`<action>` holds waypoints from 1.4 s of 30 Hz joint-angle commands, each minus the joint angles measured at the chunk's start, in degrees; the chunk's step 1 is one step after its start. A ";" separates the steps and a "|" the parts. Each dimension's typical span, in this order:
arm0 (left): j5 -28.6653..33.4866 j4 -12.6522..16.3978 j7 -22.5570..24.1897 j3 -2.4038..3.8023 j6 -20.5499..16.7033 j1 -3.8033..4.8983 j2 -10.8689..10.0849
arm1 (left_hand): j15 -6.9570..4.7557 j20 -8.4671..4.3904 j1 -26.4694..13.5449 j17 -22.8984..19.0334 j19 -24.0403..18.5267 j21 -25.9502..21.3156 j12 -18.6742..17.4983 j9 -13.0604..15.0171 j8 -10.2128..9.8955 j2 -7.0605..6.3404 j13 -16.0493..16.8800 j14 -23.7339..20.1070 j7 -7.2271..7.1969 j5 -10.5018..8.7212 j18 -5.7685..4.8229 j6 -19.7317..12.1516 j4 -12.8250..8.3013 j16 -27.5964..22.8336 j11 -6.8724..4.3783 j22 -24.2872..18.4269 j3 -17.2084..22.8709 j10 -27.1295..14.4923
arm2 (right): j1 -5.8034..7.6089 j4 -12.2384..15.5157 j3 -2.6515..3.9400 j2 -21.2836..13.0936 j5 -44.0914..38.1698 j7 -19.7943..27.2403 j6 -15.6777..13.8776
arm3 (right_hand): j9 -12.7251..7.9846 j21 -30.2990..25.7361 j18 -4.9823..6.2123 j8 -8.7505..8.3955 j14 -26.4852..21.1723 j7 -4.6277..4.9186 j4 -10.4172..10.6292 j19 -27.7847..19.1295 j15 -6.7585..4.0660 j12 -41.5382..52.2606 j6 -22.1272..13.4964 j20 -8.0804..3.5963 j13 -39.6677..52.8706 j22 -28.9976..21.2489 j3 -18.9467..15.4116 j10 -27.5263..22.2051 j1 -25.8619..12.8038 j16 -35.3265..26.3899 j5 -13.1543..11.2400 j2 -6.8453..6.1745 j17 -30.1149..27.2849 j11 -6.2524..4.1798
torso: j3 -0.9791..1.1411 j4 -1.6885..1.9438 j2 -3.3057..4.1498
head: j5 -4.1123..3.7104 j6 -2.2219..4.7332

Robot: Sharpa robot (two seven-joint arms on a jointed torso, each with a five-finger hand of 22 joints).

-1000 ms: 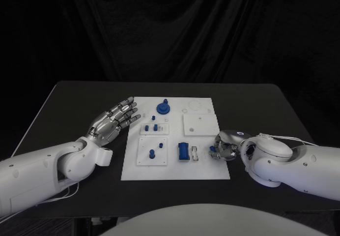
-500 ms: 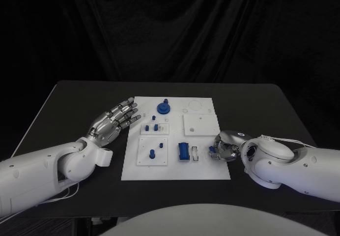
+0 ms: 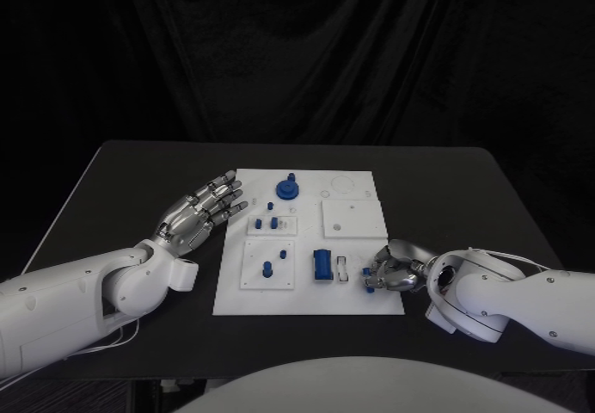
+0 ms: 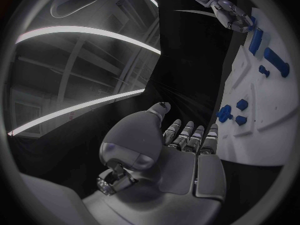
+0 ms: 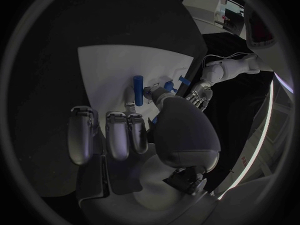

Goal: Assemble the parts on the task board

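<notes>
One small blue part pinched by the right hand at the board's near right corner could slip out if tilted, while the left hand lies open beside the board.

Blue parts stand on the white task board.

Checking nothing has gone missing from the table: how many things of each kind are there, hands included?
Task board: 1
Raised white plates on it: 3
Blue pieces: 9 that I can make out, one blue piece pinched by the right hand
Hands: 2, counting the left hand
Total: 15
</notes>
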 commanded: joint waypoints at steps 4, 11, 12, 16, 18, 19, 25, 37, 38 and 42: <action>-0.06 0.13 1.97 0.04 0.87 -0.11 0.12 | 0.23 -0.13 -0.42 0.06 0.34 0.25 0.39 0.04 0.23 0.01 0.08 -0.11 0.34 0.32 -0.99 -0.08 -0.05 0.12 0.51 -0.03 0.42 -0.08 | 0.20 0.20 0.01 1.05 6.70 2.31 -0.20 | 0.55 -0.31 0.91 0.34 5.29 -0.29 -4.82 3.24 -0.03 0.16 -0.37 0.25 15.09 12.68 5.49 6.18 -1.45 0.05 -0.34 0.04 11.22 -0.02 | -0.13 0.13 -0.01 | -0.08 0.00; -0.06 0.21 2.27 0.04 0.91 -0.11 0.12 | 0.23 -0.13 -0.44 0.06 0.39 0.28 0.47 0.05 0.24 0.00 0.09 -0.11 0.33 0.33 -0.99 0.01 -0.06 0.14 0.54 0.05 0.46 -0.05 | 0.22 -0.66 0.01 2.26 6.54 2.66 -0.88 | 0.70 -0.39 0.94 0.49 5.27 -0.36 -4.65 3.20 -0.06 0.16 -0.82 0.22 15.09 12.64 5.56 6.18 -2.84 0.03 -2.30 0.27 11.13 -0.07 | -0.08 0.07 0.04 | -0.05 0.00; -0.06 0.21 2.28 0.04 0.93 -0.11 0.12 | 0.23 -0.13 -0.44 0.06 0.39 0.28 0.47 0.05 0.24 0.00 0.09 -0.11 0.33 0.33 -0.99 0.01 -0.06 0.14 0.54 0.05 0.46 -0.05 | 0.22 -0.78 0.01 2.44 6.25 2.68 -1.02 | 0.70 -0.40 0.94 0.48 5.26 -0.35 -4.66 3.19 -0.06 0.16 -0.93 0.22 15.09 12.64 5.56 6.18 -2.96 0.01 -2.51 0.26 11.07 -0.06 | -0.07 0.05 0.06 | -0.06 0.00; -0.06 0.19 2.29 0.04 0.98 -0.12 0.18 | 0.23 -0.13 -0.44 0.06 0.36 0.27 0.47 0.05 0.24 -0.01 0.09 -0.11 0.32 0.33 -0.98 -0.02 -0.07 0.13 0.54 0.01 0.47 -0.05 | 0.22 -1.22 0.01 3.05 4.91 2.95 -1.80 | 0.71 -0.39 0.94 0.48 5.25 -0.34 -4.65 3.19 -0.06 0.16 -1.02 0.22 15.09 12.64 5.57 6.18 -3.14 -0.01 -2.80 0.32 11.02 -0.05 | -0.04 0.03 0.08 | -0.09 0.00; -0.06 0.18 2.26 0.04 1.00 -0.12 0.22 | 0.23 -0.13 -0.44 0.06 0.36 0.27 0.47 0.05 0.24 -0.01 0.09 -0.11 0.32 0.33 -0.98 -0.02 -0.07 0.13 0.54 0.01 0.47 -0.05 | 0.22 -1.43 0.02 3.30 4.02 3.13 -2.52 | 0.73 -0.40 0.94 0.52 5.26 -0.36 -4.66 3.18 -0.06 0.16 -1.00 0.22 15.09 12.63 5.61 6.18 -3.20 0.01 -2.98 0.40 11.07 -0.06 | -0.04 0.08 0.07 | -0.03 0.00; -0.06 0.17 2.24 0.04 1.02 -0.12 0.23 | 0.23 -0.13 -0.44 0.06 0.36 0.27 0.47 0.05 0.24 -0.01 0.09 -0.11 0.32 0.33 -0.98 -0.02 -0.07 0.13 0.54 0.01 0.47 -0.05 | 0.22 -1.49 0.02 3.35 3.75 3.17 -2.71 | 0.76 -0.39 0.94 0.61 5.25 -0.40 -4.68 3.19 -0.07 0.16 -0.95 0.21 15.09 12.64 5.64 6.18 -3.34 -0.01 -3.43 0.51 11.03 -0.09 | -0.06 0.07 0.03 | -0.01 0.00; -0.06 0.16 2.15 0.04 0.96 -0.12 0.18 | 0.23 -0.13 -0.44 0.06 0.36 0.27 0.47 0.05 0.24 -0.01 0.09 -0.11 0.32 0.33 -0.98 -0.02 -0.07 0.13 0.54 0.01 0.47 -0.05 | 0.22 -1.69 0.08 3.52 2.86 3.51 -3.72 | 0.77 -0.51 0.97 0.69 5.23 -0.44 -4.61 3.13 -0.10 0.16 -0.93 0.19 15.09 12.59 5.62 6.18 -3.77 -0.03 -4.38 0.65 10.94 -0.11 | -0.02 -0.05 0.09 | 0.34 0.00; -0.06 0.05 1.92 0.04 0.99 -0.13 0.24 | 0.23 -0.13 -0.45 0.06 0.39 0.28 0.50 0.04 0.23 -0.02 0.09 -0.12 0.31 0.34 -0.98 -0.10 -0.09 0.13 0.56 0.04 0.53 -0.03 | 0.23 -1.54 0.36 3.53 2.49 4.10 -4.68 | 0.75 -0.61 1.00 0.79 5.20 -0.48 -4.31 3.09 -0.14 0.16 -0.71 0.17 15.09 12.55 5.56 6.18 -4.46 -0.10 -4.93 0.82 10.77 -0.16 | -0.04 0.06 0.08 | 0.24 0.00; -0.06 0.04 1.89 0.04 0.99 -0.13 0.25 | 0.23 -0.13 -0.45 0.06 0.39 0.28 0.50 0.04 0.23 -0.02 0.09 -0.12 0.31 0.34 -0.98 -0.10 -0.09 0.13 0.56 0.04 0.53 -0.03 | 0.23 -1.53 0.37 3.53 2.49 4.13 -4.69 | 0.73 -0.63 1.01 0.80 5.20 -0.50 -4.19 3.08 -0.14 0.16 -0.66 0.16 15.09 12.54 5.51 6.18 -4.71 -0.09 -5.09 0.86 10.78 -0.16 | -0.02 0.03 0.06 | 0.25 0.00; -0.06 -0.02 1.73 0.04 0.99 -0.14 0.28 | 0.24 -0.13 -0.46 0.06 0.38 0.28 0.49 0.04 0.22 -0.04 0.09 -0.12 0.28 0.35 -0.98 -0.10 -0.11 0.15 0.55 0.02 0.58 -0.03 | 0.23 -1.50 0.41 3.61 2.48 4.18 -4.69 | 0.69 -0.64 1.01 0.84 5.19 -0.54 -3.90 3.07 -0.16 0.16 -0.56 0.14 15.09 12.54 5.40 6.18 -5.22 -0.11 -5.50 0.95 10.72 -0.20 | -0.01 0.01 0.06 | 0.31 0.00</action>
